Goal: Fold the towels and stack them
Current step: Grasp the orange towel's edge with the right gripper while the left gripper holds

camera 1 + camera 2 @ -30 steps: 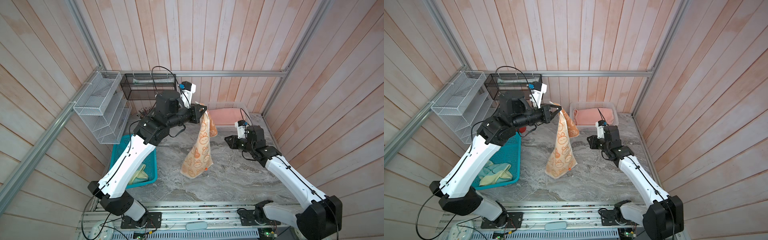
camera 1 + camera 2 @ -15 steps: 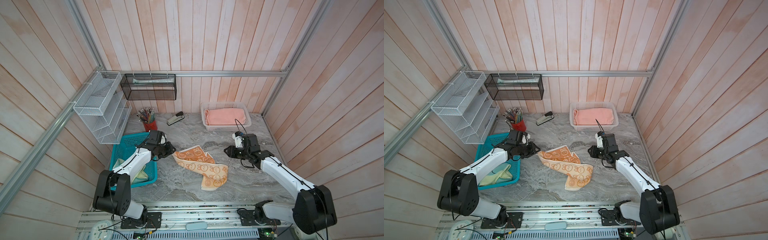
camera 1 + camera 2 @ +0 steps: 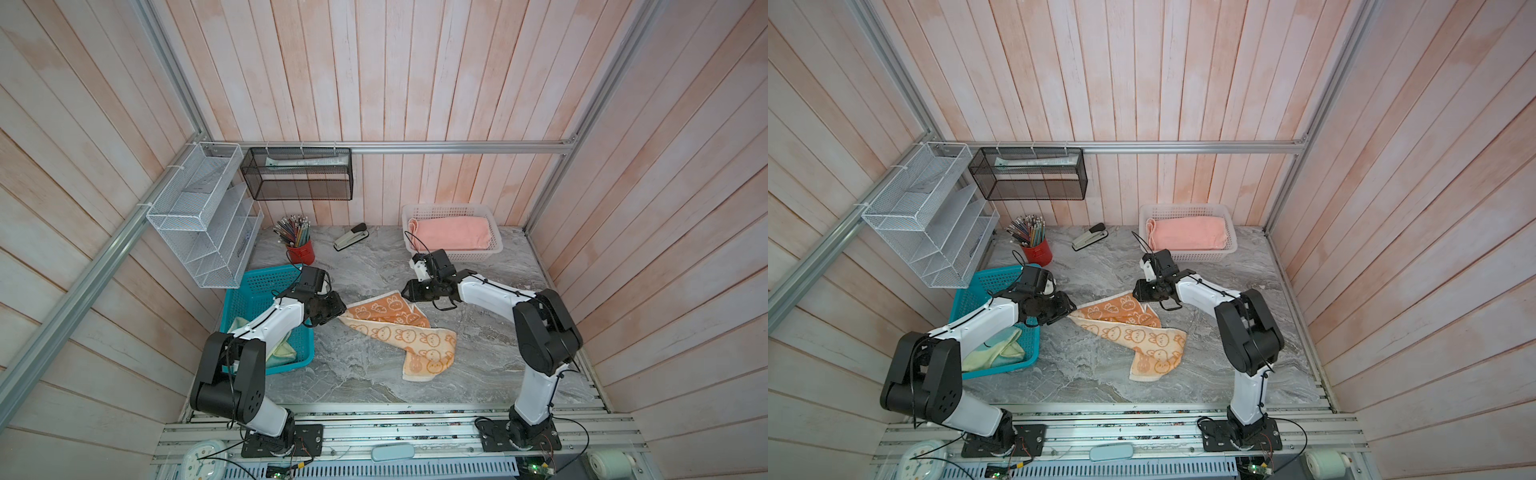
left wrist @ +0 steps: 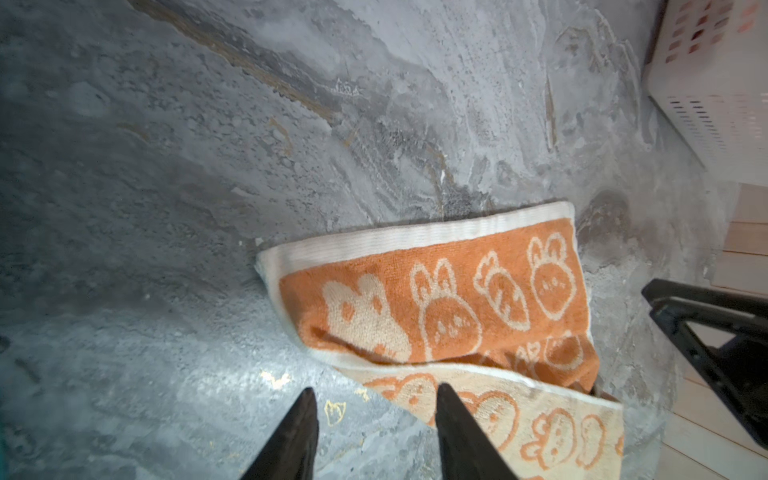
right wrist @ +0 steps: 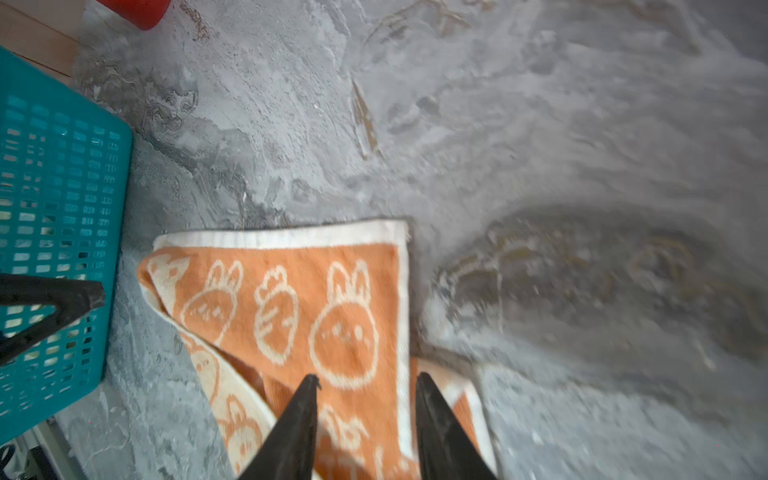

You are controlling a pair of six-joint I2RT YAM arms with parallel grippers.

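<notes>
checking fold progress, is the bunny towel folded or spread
Loosely doubled, not neatly folded: the bunny towel lies rumpled on the table, its cream part flopped over the orange side.

Twin white-and-black robot arms.
Left arm (image 3: 277, 321) and right arm (image 3: 487, 293): glossy white link shells, bulky black joint housings, thin black cables (image 3: 913, 390) alongside, flat black base plates (image 3: 309, 436); left gripper (image 4: 376, 399) has black pointed fingers (image 4: 299, 436).
</notes>
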